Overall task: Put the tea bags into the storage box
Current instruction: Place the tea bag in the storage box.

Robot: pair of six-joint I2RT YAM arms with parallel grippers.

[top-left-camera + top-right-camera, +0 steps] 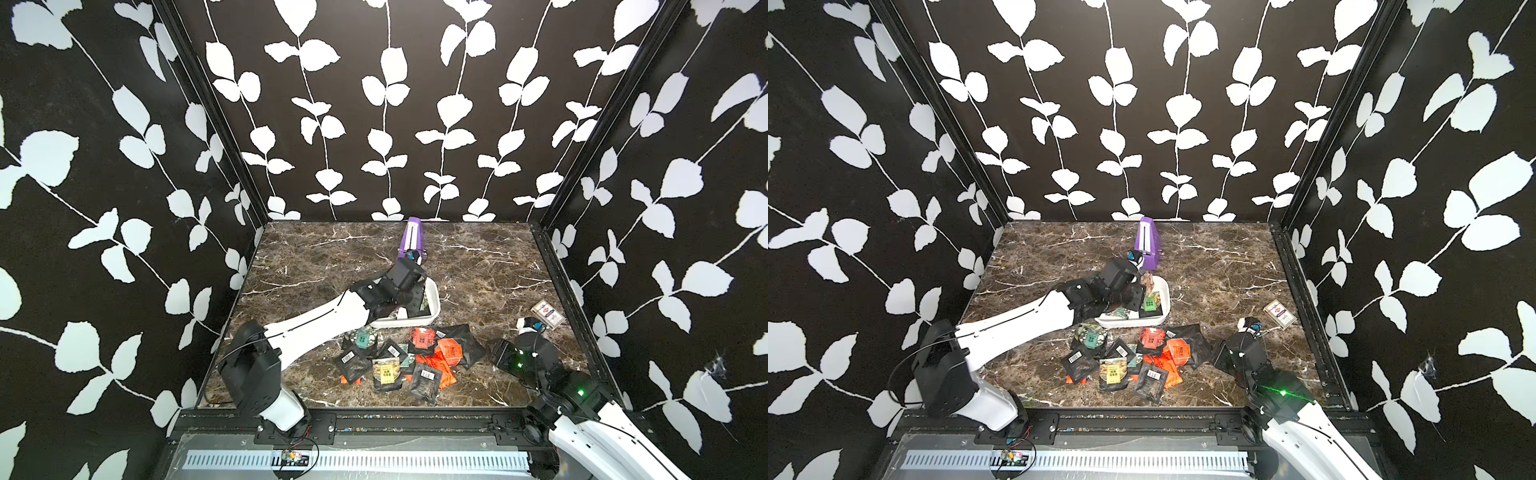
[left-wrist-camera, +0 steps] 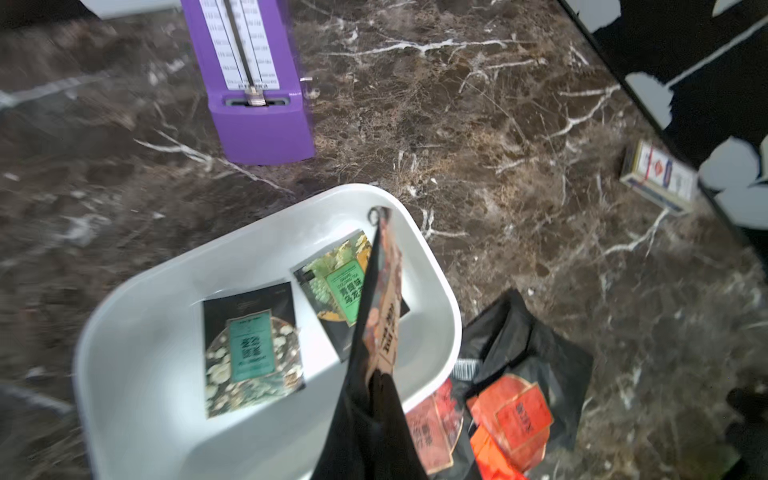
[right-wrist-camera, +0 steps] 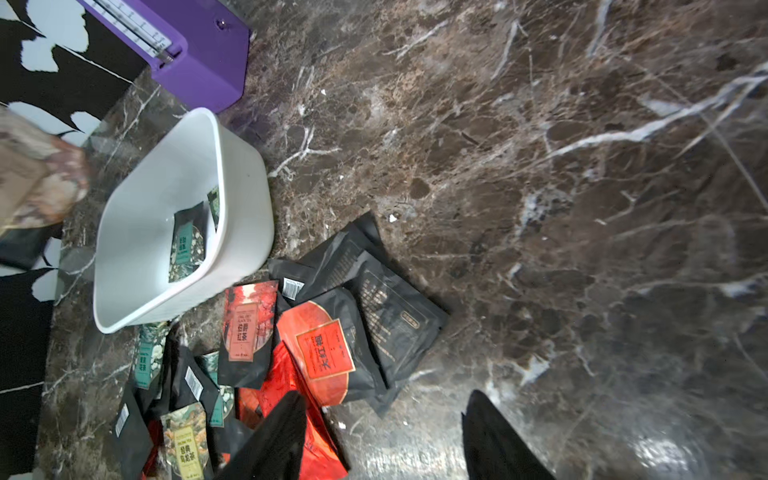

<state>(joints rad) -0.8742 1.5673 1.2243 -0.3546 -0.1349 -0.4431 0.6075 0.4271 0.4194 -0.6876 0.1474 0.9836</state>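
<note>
Both top views are bright, evenly lit from above, with soft shadows on the marble tabletop (image 1: 478,266) and walls (image 1: 104,208) bowed toward the picture edges. The left wrist view is blurred, the storage box (image 2: 137,316) smeared; the right wrist view is sharper, with pale glare on the marble.

"OOLONG TEA" on sachet (image 3: 183,443) (yellow-faced)

Black walls (image 1: 374,104) printed with white leafy vines closed in three sides of a dark brown, white-veined marble counter (image 1: 478,266); black posts (image 1: 214,124) lined the corners.
</note>
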